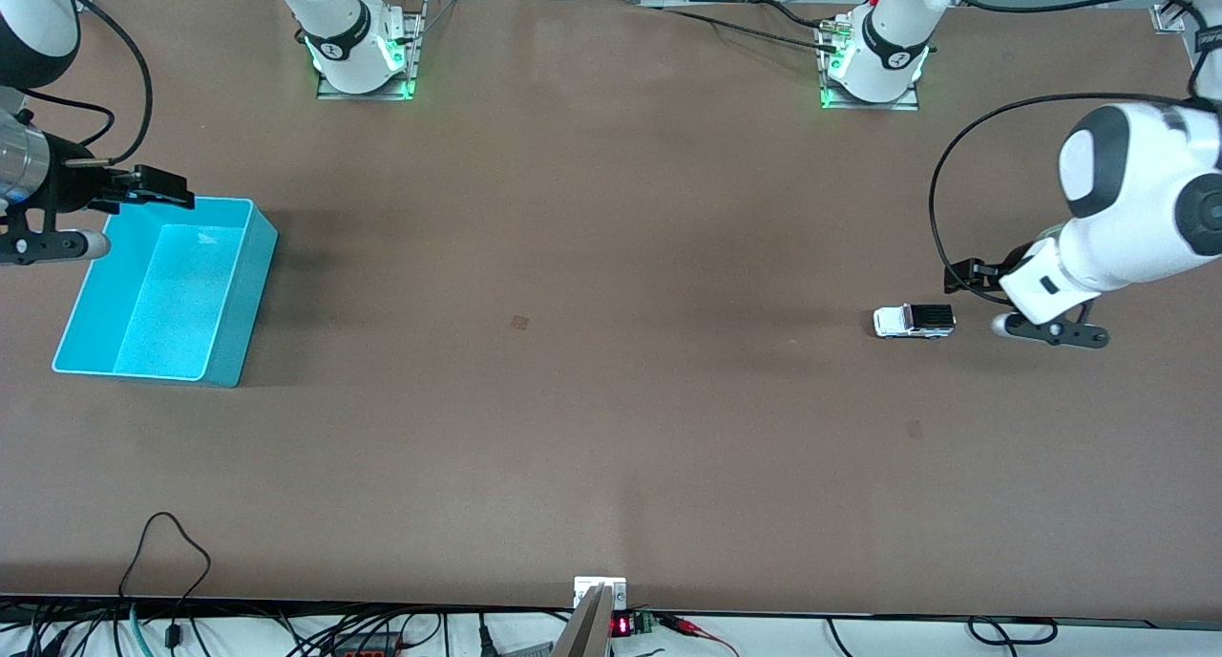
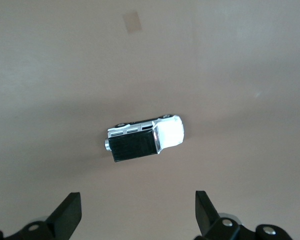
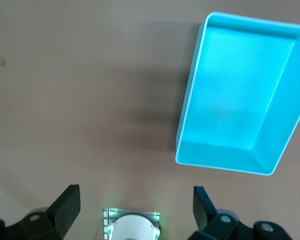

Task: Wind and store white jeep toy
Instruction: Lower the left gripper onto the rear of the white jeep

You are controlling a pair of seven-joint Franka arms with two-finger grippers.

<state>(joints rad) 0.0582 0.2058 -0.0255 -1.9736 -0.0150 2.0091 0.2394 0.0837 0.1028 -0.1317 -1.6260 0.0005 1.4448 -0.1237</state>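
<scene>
A wide brown table (image 1: 592, 256) carries two loose things, well apart. The cyan bin (image 1: 167, 294) sits on it at the right arm's end, open side up. The white jeep toy (image 1: 914, 321) stands on its wheels toward the left arm's end, about as near the front camera as the bin.

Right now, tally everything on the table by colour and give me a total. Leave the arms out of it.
White: 1, the white jeep toy, with a black rear roof panel, toward the left arm's end of the table.
Cyan: 1, the cyan bin, nothing in it, toward the right arm's end.
Total: 2
</scene>
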